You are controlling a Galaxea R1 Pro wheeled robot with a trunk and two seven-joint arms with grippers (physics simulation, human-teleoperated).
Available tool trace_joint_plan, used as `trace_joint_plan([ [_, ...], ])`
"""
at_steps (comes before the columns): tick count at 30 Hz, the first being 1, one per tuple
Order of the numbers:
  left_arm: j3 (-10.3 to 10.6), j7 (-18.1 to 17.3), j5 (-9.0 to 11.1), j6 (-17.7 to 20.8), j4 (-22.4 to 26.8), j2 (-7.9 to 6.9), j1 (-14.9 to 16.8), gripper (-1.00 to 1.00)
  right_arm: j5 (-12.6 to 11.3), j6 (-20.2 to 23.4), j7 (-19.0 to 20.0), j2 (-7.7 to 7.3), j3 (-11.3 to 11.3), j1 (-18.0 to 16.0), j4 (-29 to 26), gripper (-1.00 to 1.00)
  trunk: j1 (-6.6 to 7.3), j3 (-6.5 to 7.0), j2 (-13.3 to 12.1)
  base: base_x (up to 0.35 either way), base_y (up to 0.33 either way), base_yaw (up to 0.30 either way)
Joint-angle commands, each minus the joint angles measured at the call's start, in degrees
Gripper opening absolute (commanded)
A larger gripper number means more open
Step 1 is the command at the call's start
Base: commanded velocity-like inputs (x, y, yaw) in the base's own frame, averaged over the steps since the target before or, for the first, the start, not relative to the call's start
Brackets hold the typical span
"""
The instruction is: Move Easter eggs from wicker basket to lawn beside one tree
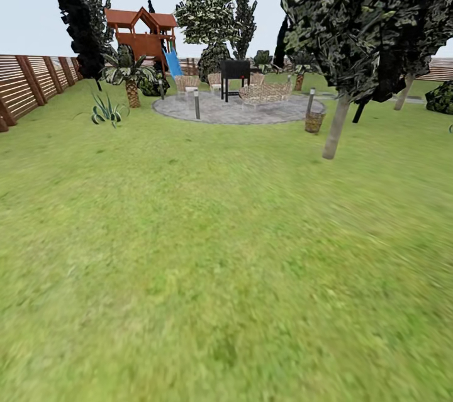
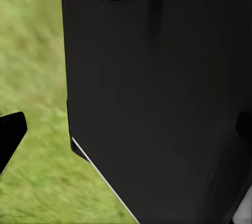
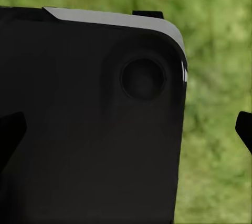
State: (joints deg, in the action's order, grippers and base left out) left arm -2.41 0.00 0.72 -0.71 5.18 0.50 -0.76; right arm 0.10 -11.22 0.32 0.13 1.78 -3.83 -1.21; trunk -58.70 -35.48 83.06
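In my left wrist view, one dark fingertip point(image 2: 10, 134) of my left end effector point(image 2: 126, 134) pokes in at one edge and another at the opposite edge, so the fingers stand wide apart with nothing held between them; a black panel of my own body point(image 2: 157, 98) lies in front of the camera, with blurred green lawn point(image 2: 31, 77) beside it. My right end effector point(image 3: 126, 134) reads the same way in the right wrist view: one fingertip point(image 3: 244, 129) shows at one edge against grass, its partner lies dark against another black body panel point(image 3: 89, 119) with a round recess, and the fingers are spread with nothing gripped. From my head, going left to right, a brown slatted fence point(image 1: 31, 84) borders the lawn point(image 1: 207, 251), then come a palm point(image 1: 131, 78), a red playset with a blue slide point(image 1: 145, 34), and a grey paved circle point(image 1: 233, 109) with chairs and a black grill point(image 1: 234, 72). At the right edge of that paving, on the grass, sits the wicker basket point(image 1: 314, 122), small, brown and tapering, far ahead of both end effectors; I cannot tell what lies in it. Just beside it to the right rises the tree point(image 1: 336, 125), its pale grey trunk leaning under dark mottled foliage.
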Motion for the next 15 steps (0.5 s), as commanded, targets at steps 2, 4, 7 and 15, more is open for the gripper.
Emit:
trace_joint_plan([
  [2, -0.2, 0.0, 0.1, -0.1, 0.1, 0.02, 0.0, 1.0, 0.0, -0.2, 0.0, 0.01, 0.2, 0.0, 0.1, 1.0, -0.03, -0.11, 0.0, 0.314, 0.12, 0.0],
  [4, -0.2, 0.0, 0.1, -0.1, 0.1, 0.01, 0.0, 1.0, 0.0, -0.2, 0.0, -0.04, 0.2, 0.0, 0.1, 1.0, -0.03, -0.15, 0.0, 0.314, 0.12, 0.0],
  [7, -0.2, 0.0, 0.1, -0.1, 0.1, 0.0, 0.0, 1.0, 0.2, -0.2, 0.0, 0.06, 0.2, 0.0, 0.1, 1.0, -0.03, -0.17, 0.0, 0.314, 0.12, 0.0],
  [15, -0.2, 0.0, 0.1, -0.1, 0.1, 0.02, 0.0, 1.0, 0.4, -0.2, 0.0, 0.14, 0.2, 0.0, 0.1, 1.0, -0.03, -0.18, 0.0, 0.314, 0.12, 0.0],
])
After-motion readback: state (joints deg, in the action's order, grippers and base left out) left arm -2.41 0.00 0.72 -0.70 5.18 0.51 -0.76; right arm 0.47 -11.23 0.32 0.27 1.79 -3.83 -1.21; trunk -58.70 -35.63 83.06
